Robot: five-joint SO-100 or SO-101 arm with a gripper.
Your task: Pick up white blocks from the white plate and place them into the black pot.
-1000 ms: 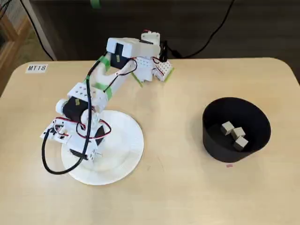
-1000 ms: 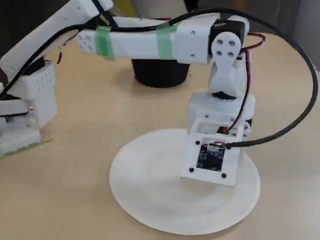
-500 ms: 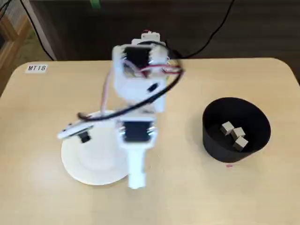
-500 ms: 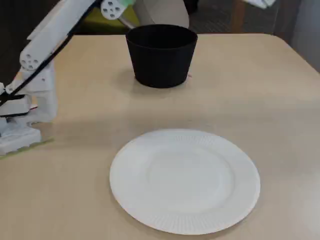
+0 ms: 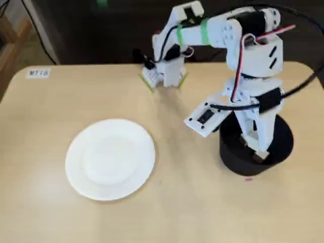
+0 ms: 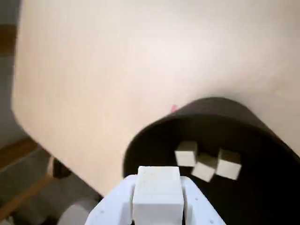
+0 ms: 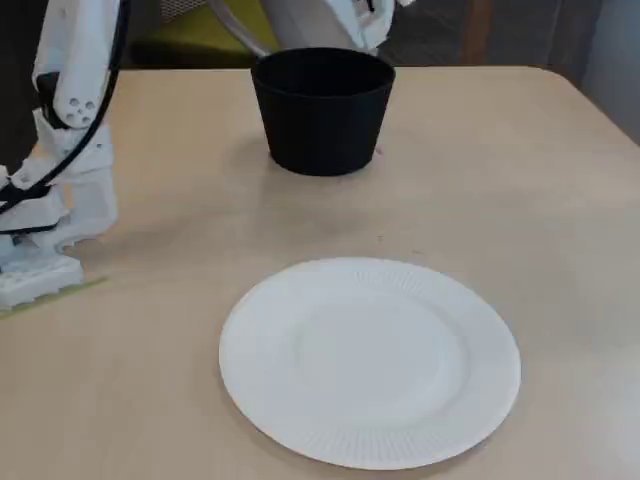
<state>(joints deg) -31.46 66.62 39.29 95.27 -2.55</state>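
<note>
The white plate (image 5: 110, 158) lies empty on the tan table, also in the other fixed view (image 7: 370, 360). The black pot (image 5: 230, 161) stands to its right in that fixed view and at the back in the other one (image 7: 322, 120). My gripper (image 5: 257, 151) hangs over the pot's mouth. In the wrist view my gripper (image 6: 157, 199) is shut on one white block (image 6: 157, 185) above the pot (image 6: 262, 187). Three more white blocks (image 6: 205, 166) lie on the pot's bottom. In the fixed view from the front only a bit of the gripper shows above the pot.
The arm's base (image 5: 164, 76) stands at the table's back edge, marked with green tape, and shows at the left (image 7: 40, 265). A paper label (image 5: 39, 73) sits at the back left corner. A small pink mark (image 5: 248, 178) lies by the pot.
</note>
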